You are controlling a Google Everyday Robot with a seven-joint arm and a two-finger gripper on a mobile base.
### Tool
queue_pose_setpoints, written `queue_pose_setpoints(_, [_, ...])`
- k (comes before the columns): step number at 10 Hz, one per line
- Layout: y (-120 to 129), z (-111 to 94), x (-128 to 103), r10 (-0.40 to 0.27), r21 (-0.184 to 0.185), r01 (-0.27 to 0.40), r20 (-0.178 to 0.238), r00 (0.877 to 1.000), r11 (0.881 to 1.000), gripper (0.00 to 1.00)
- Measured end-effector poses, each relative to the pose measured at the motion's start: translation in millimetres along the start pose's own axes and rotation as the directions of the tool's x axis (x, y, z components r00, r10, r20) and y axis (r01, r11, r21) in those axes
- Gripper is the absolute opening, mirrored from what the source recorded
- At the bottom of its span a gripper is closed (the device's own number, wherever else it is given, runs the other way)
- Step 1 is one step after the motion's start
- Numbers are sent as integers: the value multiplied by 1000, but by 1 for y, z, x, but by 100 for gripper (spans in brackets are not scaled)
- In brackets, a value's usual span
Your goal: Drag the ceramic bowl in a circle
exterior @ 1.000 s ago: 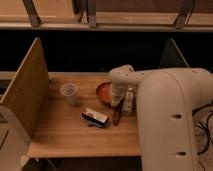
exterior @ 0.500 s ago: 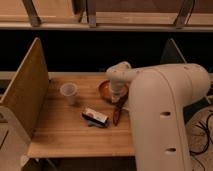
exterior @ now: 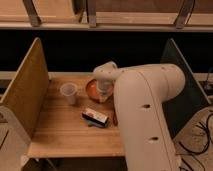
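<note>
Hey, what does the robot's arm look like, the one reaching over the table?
The arm is bulky, rounded and off-white, with smooth shells and small dark holes on its side. No cables show on it. The gripper, at its narrower rounded end, is over the orange bowl.

The end effector — closed — reaches into the ceramic bowl.

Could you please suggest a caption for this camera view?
The gripper reaches into the ceramic bowl, beside a plastic cup.

We counted one ceramic bowl, one plastic cup, one flat packet, one table, two side panels. One gripper, fingers closed, sat down inside bowl.
</note>
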Motion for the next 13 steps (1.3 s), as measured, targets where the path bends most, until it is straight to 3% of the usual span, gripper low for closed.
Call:
queue_pose_setpoints(1, [9, -2, -16, -19, -10, 19, -2, 1000, 1000, 0])
queue_pose_setpoints(3, [34, -5, -24, -12, -42, 11, -22, 1000, 999, 0])
queue_pose_setpoints(5, [62, -5, -15, 41, -84, -46, -64, 997, 995, 0])
queue_pose_setpoints(7, [75, -11, 9, 120, -91, -130, -116, 986, 987, 0])
queue_pose_setpoints(10, [65, -20, 47, 200, -57, -212, -167, 965, 976, 0])
queue_pose_setpoints(13, [32, -11, 46, 165, -40, -174, -162, 973, 984, 0])
